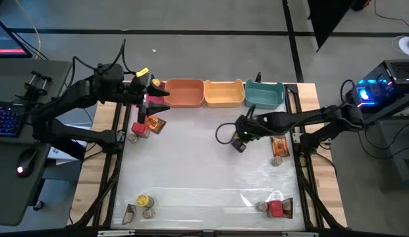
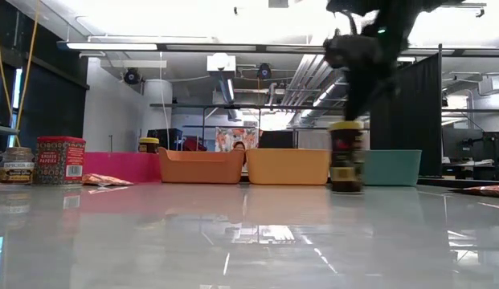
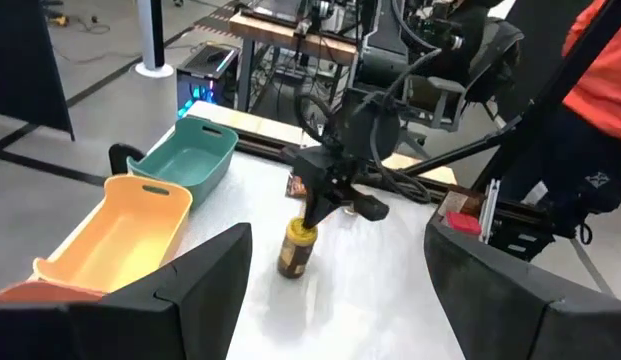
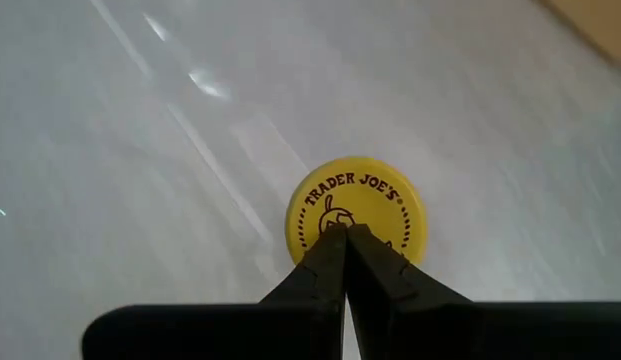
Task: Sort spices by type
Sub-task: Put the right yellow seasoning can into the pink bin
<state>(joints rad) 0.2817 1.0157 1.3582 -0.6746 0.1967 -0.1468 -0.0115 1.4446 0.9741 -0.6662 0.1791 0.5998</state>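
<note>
The right gripper (image 4: 345,235) is hanging right over a yellow-lidded jar (image 2: 345,156) out in the middle of the table, fingers pinched fully together with nothing between them, tips sitting at or just above the yellow lid (image 4: 355,210). I can't tell if they're actually touching it. My guess is it's nudging or lining up on the jar, because pinched like that it can't grab anything. To do this well it should probably open up first, drop the fingers down either side of the lid, then squeeze. The jar's tall and narrow, so a sideways poke could tip it.

The left gripper (image 3: 335,275) is waiting spread wide and empty over by the pink bin (image 2: 120,167) at the back left. Next to it there's a red box (image 2: 60,160), a brown-lidded jar (image 2: 15,166) and a foil packet (image 2: 104,180).

The table top (image 1: 204,171) is glossy white and is throwing back the ceiling lights, so it's probably slippery. An orange bin (image 1: 185,93), yellow bin (image 1: 224,93) and teal bin (image 1: 265,95) are lined up along the back edge. More spices are sitting near the front corners. Someone in an orange top (image 3: 610,60) is standing beyond the table.
</note>
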